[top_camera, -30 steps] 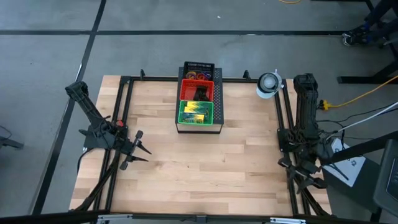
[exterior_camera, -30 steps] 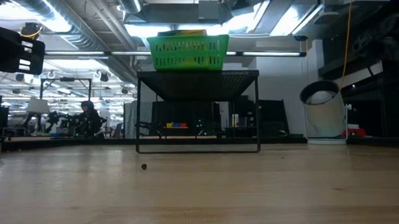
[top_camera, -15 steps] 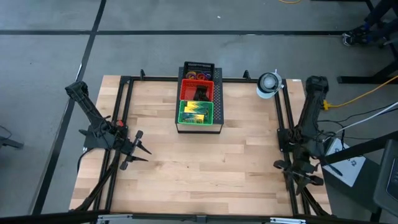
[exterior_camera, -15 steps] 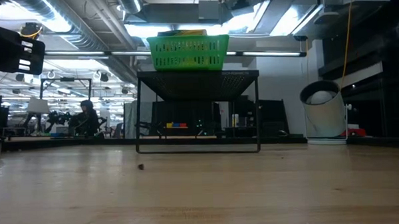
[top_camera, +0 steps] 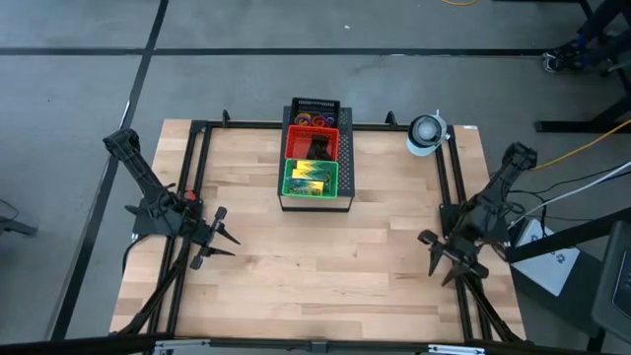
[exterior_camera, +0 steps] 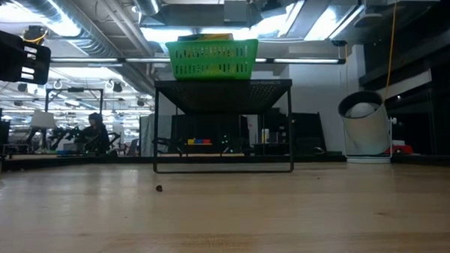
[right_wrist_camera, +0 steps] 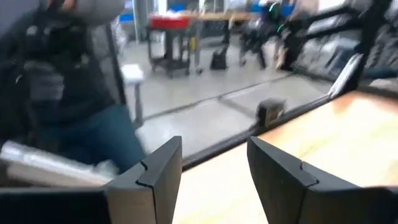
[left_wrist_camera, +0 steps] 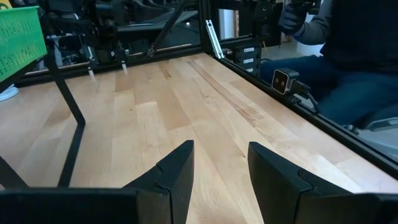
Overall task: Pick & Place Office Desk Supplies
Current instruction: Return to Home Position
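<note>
The right gripper (top_camera: 430, 256) is what has moved. A second ago that arm stood folded at its own edge of the tabletop (top_camera: 325, 276). Now it has swung down and inward, and the gripper hangs just over that edge, pointing across the wood. Its own camera shows the right gripper (right_wrist_camera: 214, 163) released, jaws apart with nothing between them. Past it are only the tabletop's edge and a seated person (right_wrist_camera: 68, 93) out in the room.

The left gripper (top_camera: 221, 237) has not stirred in that time. It rests low on the opposite side, likewise released and empty, as the left gripper (left_wrist_camera: 221, 169) shows in its wrist view over bare boards.

Farther off, well apart from both grippers and about midway between them, the shelf (top_camera: 350, 177) stands near the tabletop's far edge and carries everything. The green bin (top_camera: 335, 187) holds the crayon boxes (top_camera: 310, 176). Beyond it is the red bin (top_camera: 338, 143) with the black clips (top_camera: 317, 148), and behind that lie the rings (top_camera: 314, 120). From table height the green bin (exterior_camera: 211, 59) sits squarely on top of the shelf (exterior_camera: 222, 86). A white container (top_camera: 425, 133) stands beyond the right gripper, near the far corner.

To my eye the sorting is finished. Nothing loose is left worth fetching, and the right arm's swing looks like the parking move that matches its partner's pose.
</note>
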You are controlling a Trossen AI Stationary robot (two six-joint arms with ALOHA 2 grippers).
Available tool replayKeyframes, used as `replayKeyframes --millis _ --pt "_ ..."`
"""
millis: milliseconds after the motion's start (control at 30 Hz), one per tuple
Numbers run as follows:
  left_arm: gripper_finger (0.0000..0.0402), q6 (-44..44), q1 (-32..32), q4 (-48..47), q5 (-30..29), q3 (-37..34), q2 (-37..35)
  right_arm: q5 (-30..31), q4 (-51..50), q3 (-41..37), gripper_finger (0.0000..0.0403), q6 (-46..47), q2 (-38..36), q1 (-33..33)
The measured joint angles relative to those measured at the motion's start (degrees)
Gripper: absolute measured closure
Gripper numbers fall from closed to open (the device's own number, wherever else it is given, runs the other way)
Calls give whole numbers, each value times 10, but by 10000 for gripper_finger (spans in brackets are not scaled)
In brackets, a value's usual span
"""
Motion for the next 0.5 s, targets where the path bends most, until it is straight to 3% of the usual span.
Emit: replayKeyframes --millis 133,267,367,500 --pt "256 0 0 0 0 0 0 13 0 1 220 -50 -13 -7" --pt "253 0 0 0 0 0 0 70 -7 1 220 -48 -14 -20" --pt "252 0 0 0 0 0 0 69 -6 1 220 -4 -14 -32" --pt "252 0 0 0 0 0 0 70 -6 1 220 129 -45 -43"
